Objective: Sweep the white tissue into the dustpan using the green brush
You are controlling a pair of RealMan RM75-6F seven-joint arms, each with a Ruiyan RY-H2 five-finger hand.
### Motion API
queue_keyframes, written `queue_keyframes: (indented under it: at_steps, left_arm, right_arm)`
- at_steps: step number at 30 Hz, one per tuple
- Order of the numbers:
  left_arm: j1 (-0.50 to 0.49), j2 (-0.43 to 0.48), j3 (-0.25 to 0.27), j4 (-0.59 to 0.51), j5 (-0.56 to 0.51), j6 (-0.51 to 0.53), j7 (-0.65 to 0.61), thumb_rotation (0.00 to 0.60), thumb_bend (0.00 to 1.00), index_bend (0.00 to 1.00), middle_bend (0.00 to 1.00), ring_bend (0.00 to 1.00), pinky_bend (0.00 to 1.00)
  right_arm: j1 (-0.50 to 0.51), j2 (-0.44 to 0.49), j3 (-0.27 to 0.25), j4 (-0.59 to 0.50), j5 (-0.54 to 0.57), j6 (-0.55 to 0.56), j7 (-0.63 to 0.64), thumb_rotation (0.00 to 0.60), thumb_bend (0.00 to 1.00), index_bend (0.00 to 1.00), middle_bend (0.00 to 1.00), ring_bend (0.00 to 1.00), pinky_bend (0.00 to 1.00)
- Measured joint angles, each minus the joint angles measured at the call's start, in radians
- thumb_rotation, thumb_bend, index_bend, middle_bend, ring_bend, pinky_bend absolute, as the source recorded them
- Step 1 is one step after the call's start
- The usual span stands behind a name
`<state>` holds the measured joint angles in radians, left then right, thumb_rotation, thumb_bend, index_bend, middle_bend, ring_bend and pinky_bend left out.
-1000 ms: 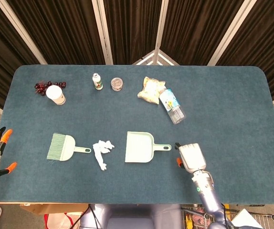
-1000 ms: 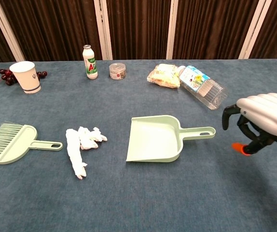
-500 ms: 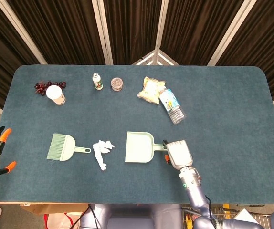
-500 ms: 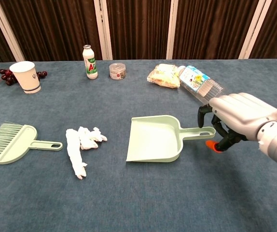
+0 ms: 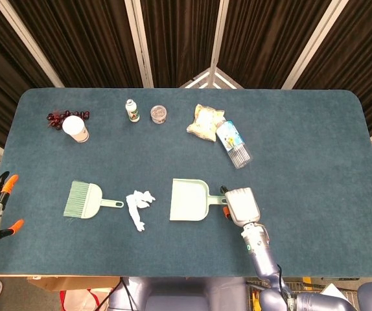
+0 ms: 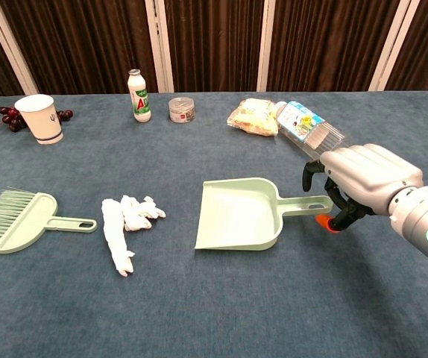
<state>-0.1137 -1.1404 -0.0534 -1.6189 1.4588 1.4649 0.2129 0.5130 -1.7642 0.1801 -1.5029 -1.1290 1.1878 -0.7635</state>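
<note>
The right hand hovers at the handle of the pale green plastic dustpan, fingers curled but holding nothing. The crumpled white tissue lies between dustpan and green-bristled brush on the blue desk. Next, seemingly, comes gripping the handle.

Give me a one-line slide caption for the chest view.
Right hand poised at the dustpan handle; white tissue and green brush wait to its left.
</note>
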Motion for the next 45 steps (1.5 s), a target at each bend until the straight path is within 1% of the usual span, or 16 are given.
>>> queue_keyframes:
  at_steps: [4, 7, 9, 11, 19, 22, 24, 27, 30, 31, 32, 34, 36, 38, 42, 45]
  left_arm:
    - [-0.003, -0.004, 0.001, 0.001, -0.004, -0.008, 0.007, 0.600, 0.01, 0.00, 0.00, 0.00, 0.00]
    - [-0.006, -0.009, 0.002, 0.003, -0.003, -0.010, 0.014, 0.600, 0.01, 0.00, 0.00, 0.00, 0.00]
    - [-0.007, -0.011, 0.001, 0.004, -0.004, -0.011, 0.018, 0.600, 0.01, 0.00, 0.00, 0.00, 0.00]
    - [-0.008, -0.012, 0.001, 0.003, -0.006, -0.014, 0.020, 0.600, 0.01, 0.00, 0.00, 0.00, 0.00]
    - [-0.028, -0.010, -0.006, -0.014, -0.021, -0.049, 0.036, 0.600, 0.02, 0.00, 0.00, 0.00, 0.00]
    - [-0.047, -0.004, -0.016, -0.038, -0.041, -0.081, 0.044, 0.600, 0.07, 0.00, 0.00, 0.01, 0.05]
    - [-0.065, 0.000, -0.025, -0.055, -0.059, -0.109, 0.058, 0.600, 0.13, 0.02, 0.01, 0.05, 0.11]
    - [-0.090, 0.001, -0.037, -0.074, -0.084, -0.145, 0.092, 0.600, 0.22, 0.07, 0.06, 0.12, 0.17]
    - [-0.116, -0.006, -0.045, -0.088, -0.110, -0.182, 0.135, 0.600, 0.25, 0.11, 0.09, 0.14, 0.21]
    - [-0.125, -0.009, -0.047, -0.092, -0.121, -0.195, 0.150, 0.600, 0.25, 0.12, 0.11, 0.16, 0.23]
    - [-0.134, -0.014, -0.050, -0.095, -0.132, -0.207, 0.166, 0.600, 0.25, 0.14, 0.15, 0.19, 0.27]
    - [-0.155, -0.027, -0.056, -0.101, -0.156, -0.230, 0.209, 0.600, 0.26, 0.19, 0.27, 0.30, 0.36]
    - [-0.177, -0.047, -0.062, -0.102, -0.177, -0.249, 0.259, 0.600, 0.28, 0.24, 0.43, 0.44, 0.47]
    - [-0.198, -0.072, -0.067, -0.100, -0.192, -0.261, 0.302, 0.600, 0.29, 0.29, 0.52, 0.52, 0.55]
    - [-0.245, -0.147, -0.078, -0.074, -0.213, -0.279, 0.380, 0.600, 0.32, 0.36, 0.64, 0.63, 0.67]
    - [-0.277, -0.195, -0.084, -0.047, -0.226, -0.291, 0.423, 0.600, 0.33, 0.40, 0.72, 0.70, 0.73]
  right_arm:
    - [0.000, -0.003, -0.005, 0.008, 0.010, 0.002, 0.001, 0.600, 0.34, 0.38, 0.80, 0.81, 0.90]
    - [0.000, -0.007, -0.008, 0.017, 0.015, 0.002, 0.009, 0.600, 0.35, 0.46, 0.80, 0.81, 0.90]
    - [0.000, -0.011, -0.012, 0.024, 0.016, 0.001, 0.013, 0.600, 0.39, 0.51, 0.80, 0.81, 0.90]
    - [0.001, -0.015, -0.016, 0.030, 0.016, 0.002, 0.014, 0.600, 0.41, 0.54, 0.80, 0.81, 0.90]
    - [0.008, -0.024, -0.017, 0.036, 0.008, 0.013, 0.017, 0.600, 0.42, 0.56, 0.80, 0.81, 0.90]
    - [0.022, -0.021, 0.000, 0.039, 0.016, 0.003, 0.016, 0.600, 0.42, 0.57, 0.80, 0.81, 0.90]
    - [0.039, -0.016, 0.021, 0.042, 0.026, -0.012, 0.013, 0.600, 0.42, 0.57, 0.80, 0.81, 0.90]
    - [0.050, -0.012, 0.023, 0.045, 0.030, -0.018, 0.002, 0.600, 0.42, 0.57, 0.80, 0.81, 0.90]
    - [0.050, -0.012, 0.017, 0.046, 0.030, -0.015, 0.001, 0.600, 0.43, 0.57, 0.80, 0.81, 0.90]
    - [0.049, -0.013, 0.012, 0.047, 0.027, -0.013, 0.002, 0.600, 0.43, 0.57, 0.80, 0.81, 0.90]
    - [0.048, -0.014, 0.006, 0.049, 0.022, -0.010, 0.003, 0.600, 0.43, 0.57, 0.80, 0.81, 0.90]
    - [0.047, -0.015, 0.001, 0.053, 0.017, -0.004, 0.005, 0.600, 0.43, 0.57, 0.80, 0.81, 0.90]
    - [0.048, -0.018, 0.002, 0.055, 0.019, -0.003, 0.007, 0.600, 0.43, 0.57, 0.80, 0.81, 0.90]
    - [0.050, -0.018, 0.002, 0.058, 0.019, -0.002, 0.006, 0.600, 0.43, 0.57, 0.80, 0.81, 0.90]
    - [0.048, -0.016, -0.002, 0.052, 0.019, 0.006, 0.004, 0.600, 0.43, 0.57, 0.80, 0.81, 0.90]
    - [0.049, -0.016, -0.004, 0.053, 0.021, 0.006, 0.003, 0.600, 0.43, 0.57, 0.80, 0.81, 0.90]
